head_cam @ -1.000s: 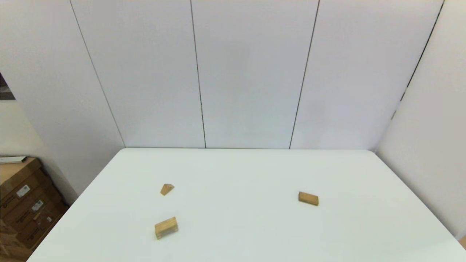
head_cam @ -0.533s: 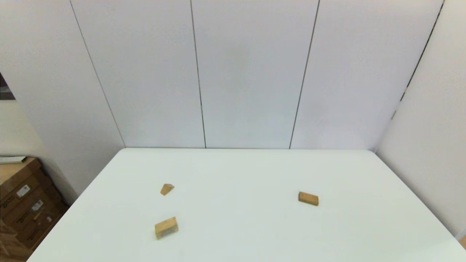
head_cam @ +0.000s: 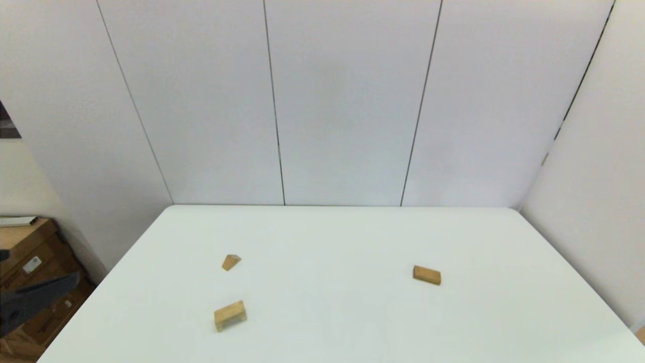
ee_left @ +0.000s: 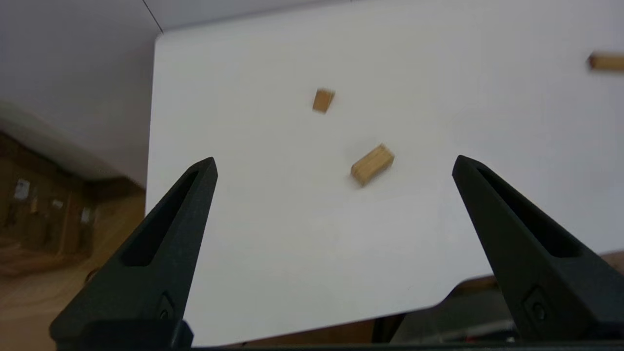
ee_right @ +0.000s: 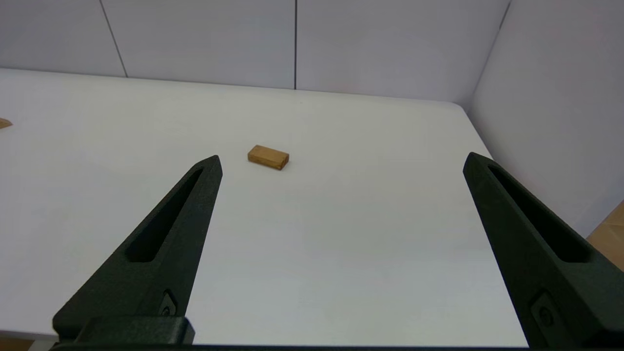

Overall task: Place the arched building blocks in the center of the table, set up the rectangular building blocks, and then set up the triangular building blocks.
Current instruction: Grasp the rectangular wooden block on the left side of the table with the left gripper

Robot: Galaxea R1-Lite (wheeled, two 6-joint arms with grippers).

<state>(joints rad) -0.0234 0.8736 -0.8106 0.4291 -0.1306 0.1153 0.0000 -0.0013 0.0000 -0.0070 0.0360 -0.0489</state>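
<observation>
Three tan wooden blocks lie apart on the white table [head_cam: 352, 237]. The arched block [head_cam: 230, 315] [ee_left: 372, 164] rests at the near left. Behind it sits the small triangular wedge [head_cam: 231, 262] [ee_left: 323, 100]. The flat rectangular slab [head_cam: 427, 275] [ee_right: 268, 157] lies at the right. My left gripper [ee_left: 334, 158] is open, raised off the table's near left corner, well short of the arched block; one of its fingers [head_cam: 40, 297] shows at the head view's left edge. My right gripper [ee_right: 342, 156] is open near the front right edge, well back from the slab.
Cardboard boxes [head_cam: 30, 262] stand on the floor to the left of the table. White wall panels [head_cam: 347, 101] close off the back, and another panel [head_cam: 594, 201] runs along the right side.
A dark finger of my left gripper has come into the head view at the left edge. The three blocks have not moved.
</observation>
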